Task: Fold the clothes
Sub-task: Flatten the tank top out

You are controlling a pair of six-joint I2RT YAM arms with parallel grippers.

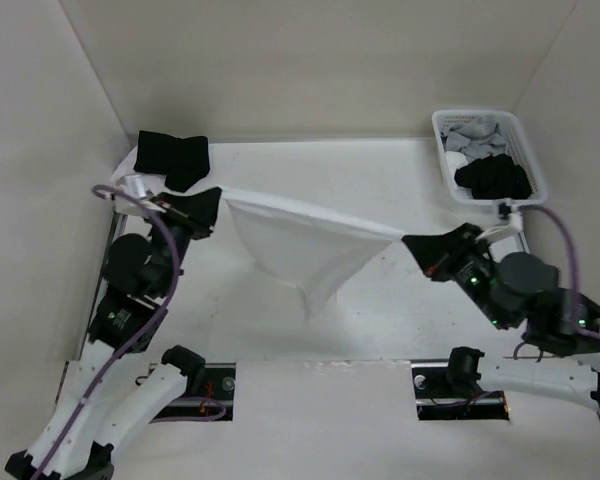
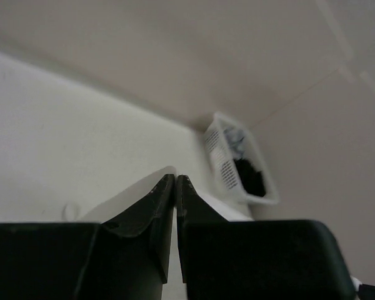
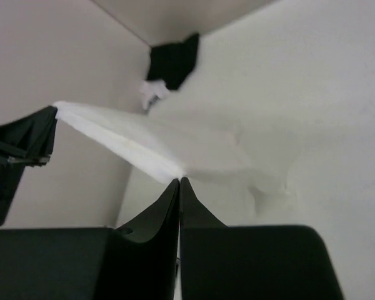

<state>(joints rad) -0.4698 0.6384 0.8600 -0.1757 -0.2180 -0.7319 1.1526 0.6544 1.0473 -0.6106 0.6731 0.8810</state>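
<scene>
I have the white garment pinched between both hands and lifted off the table, so it spans the middle of the top view. Its upper edge is pulled into a nearly straight line that runs from left down to right, and the rest droops to a point below. My left hand is closed tight on the corner at the left end of that line. Its wrist view shows the fingers pressed together, though the cloth between them is hard to make out there. My right hand is clamped just as tight on the opposite corner, with the folded edge running away from its tips towards the left hand. I judge the cloth to be very light and limp. It sags under its own weight, holds no shape, and would bunch or slide if the pull slackened, and any thin strings on it could snag. The corners look like the right places to hold, since a grip there gives a straight edge to lay down. The black bundle sits at the upper left and the basket at the upper right, both apart from the garment.
</scene>
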